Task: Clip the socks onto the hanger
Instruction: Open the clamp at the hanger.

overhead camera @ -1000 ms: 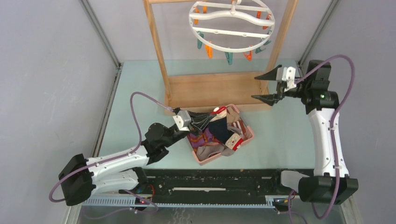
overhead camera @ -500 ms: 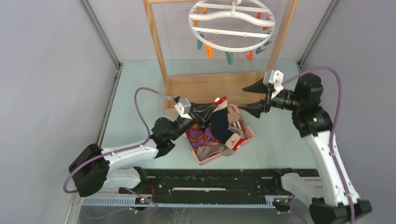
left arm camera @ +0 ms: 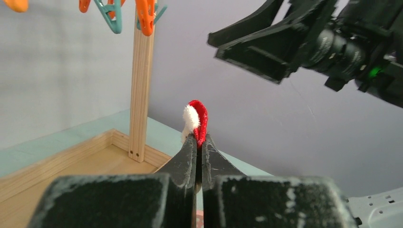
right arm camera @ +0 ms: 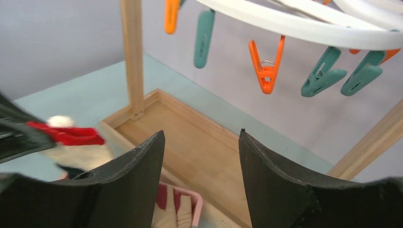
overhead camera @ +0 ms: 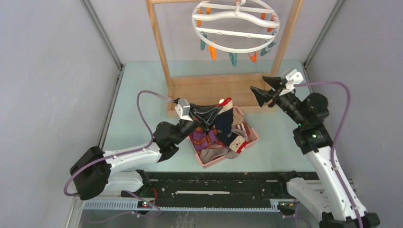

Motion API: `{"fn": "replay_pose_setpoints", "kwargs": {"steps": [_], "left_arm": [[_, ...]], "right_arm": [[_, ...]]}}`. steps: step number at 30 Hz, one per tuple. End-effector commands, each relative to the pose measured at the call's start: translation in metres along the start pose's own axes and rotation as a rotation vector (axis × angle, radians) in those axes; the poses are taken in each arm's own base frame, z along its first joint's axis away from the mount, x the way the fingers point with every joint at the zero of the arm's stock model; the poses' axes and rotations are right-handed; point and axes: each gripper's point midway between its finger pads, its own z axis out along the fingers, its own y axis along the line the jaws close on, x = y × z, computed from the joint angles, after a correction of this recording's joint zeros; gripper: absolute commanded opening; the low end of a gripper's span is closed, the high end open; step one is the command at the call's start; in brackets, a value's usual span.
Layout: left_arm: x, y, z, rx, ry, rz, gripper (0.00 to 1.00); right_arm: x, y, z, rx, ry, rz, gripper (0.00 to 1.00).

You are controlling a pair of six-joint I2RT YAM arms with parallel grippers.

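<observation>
My left gripper (overhead camera: 219, 107) is shut on the red-and-cream cuff of a navy sock (overhead camera: 223, 119) and holds it up over the pink basket (overhead camera: 254, 138); in the left wrist view the cuff (left arm camera: 196, 118) sticks out above the closed fingertips. Other socks (overhead camera: 209, 140), purple-orange striped, maroon-white and tan, lie in the basket. My right gripper (overhead camera: 263, 88) is open and empty, raised over the rack base, to the right of the held sock and below the hanger (overhead camera: 236, 24). The hanger's white ring (right arm camera: 285, 26) with orange and teal clips (right arm camera: 266, 64) hangs above the right fingers.
The wooden rack frame (overhead camera: 159, 42) stands on a wooden base (overhead camera: 214, 90) at the back of the teal table. Grey walls enclose both sides. The right arm shows in the left wrist view (left arm camera: 304, 40), above and to the right of the held cuff.
My right gripper has turned towards the hanger, staying in about the same place. My left gripper has lifted the navy sock slightly higher over the basket.
</observation>
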Motion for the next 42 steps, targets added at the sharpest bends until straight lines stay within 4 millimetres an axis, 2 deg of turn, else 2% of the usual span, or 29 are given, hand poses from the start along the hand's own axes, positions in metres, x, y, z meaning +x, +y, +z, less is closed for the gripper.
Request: {"fn": "replay_pose_setpoints", "kwargs": {"steps": [1,6,10,15,26,37,42], "left_arm": [[-0.016,0.004,-0.006,-0.028,-0.047,0.063,0.00],[-0.011,0.008,-0.014,-0.038,-0.029,0.125,0.00],[-0.011,0.009,-0.017,-0.039,-0.022,0.147,0.00],[-0.010,0.009,-0.022,-0.039,-0.019,0.157,0.00],[-0.014,0.015,-0.027,-0.070,-0.031,0.169,0.00],[-0.013,0.019,-0.028,-0.085,-0.025,0.194,0.00],[-0.012,0.020,-0.028,-0.086,-0.021,0.201,0.00]], "right_arm": [[-0.019,-0.031,0.022,0.147,-0.117,-0.084,0.66],[-0.026,-0.038,0.043,0.141,-0.185,-0.106,0.58],[-0.027,-0.041,0.055,0.146,-0.217,-0.117,0.55],[-0.025,-0.038,0.067,0.120,-0.220,-0.117,0.53],[-0.026,-0.058,0.088,0.207,-0.217,-0.150,0.53],[-0.033,-0.065,0.110,0.208,-0.248,-0.159,0.50],[-0.034,-0.068,0.113,0.216,-0.252,-0.159,0.50]]}}
